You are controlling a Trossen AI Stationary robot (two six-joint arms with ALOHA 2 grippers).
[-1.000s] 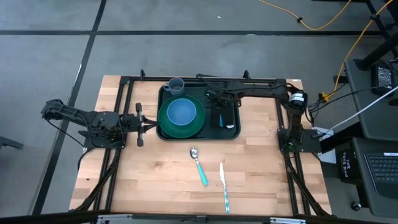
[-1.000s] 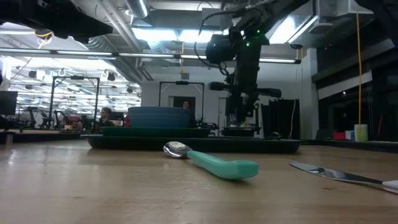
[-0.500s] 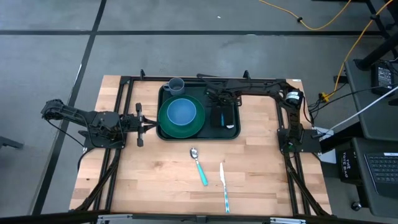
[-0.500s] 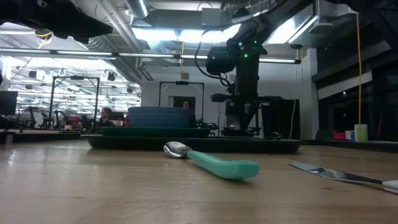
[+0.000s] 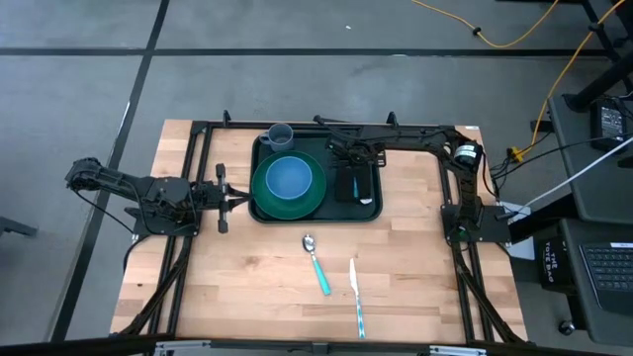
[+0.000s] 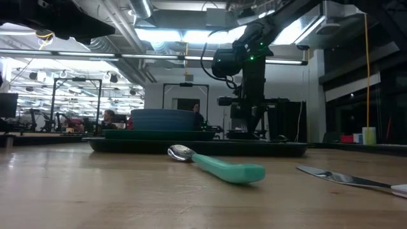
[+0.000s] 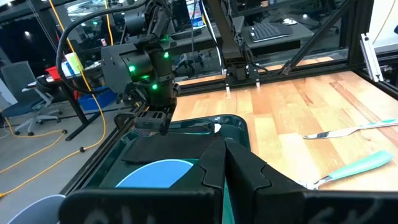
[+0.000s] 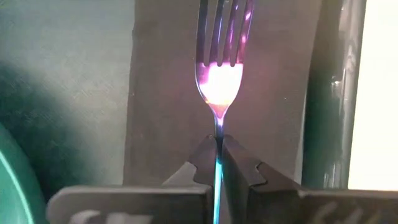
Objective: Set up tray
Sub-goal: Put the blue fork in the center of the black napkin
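A wooden table point(image 5: 247, 277) is seen from above, with a large dark tray point(image 5: 260, 211) set toward its far edge, between the two robot arms. The tray's long axis runs left to right across the table. On it a round green plate point(image 5: 265, 203) is placed, with a blue bowl point(image 5: 289, 179) nested in the plate; a small grey cup point(image 5: 280, 135) stands at the tray's far rim, and a flat black napkin point(image 5: 368, 188) is laid along the tray's right side.

The right gripper point(image 8: 219, 149) is held low over the napkin. Its jaws are pinched narrowly on the slim handle of a fork point(image 8: 219, 68), whose tines point away from the wrist along the napkin's length. The fork appears to be gripped by the handle so that it can be laid flat on the napkin, lined up with it; whether it already touches the napkin cannot be told.

The left gripper point(image 5: 226, 198) is parked just beside the tray's left edge, pointing toward it, with its fingers point(image 7: 245, 168) drawn together and nothing between them.

On the bare wood nearer the front edge, a teal-handled spoon point(image 5: 316, 264) and a knife point(image 5: 355, 297) are laid apart, seemingly waiting to be added.
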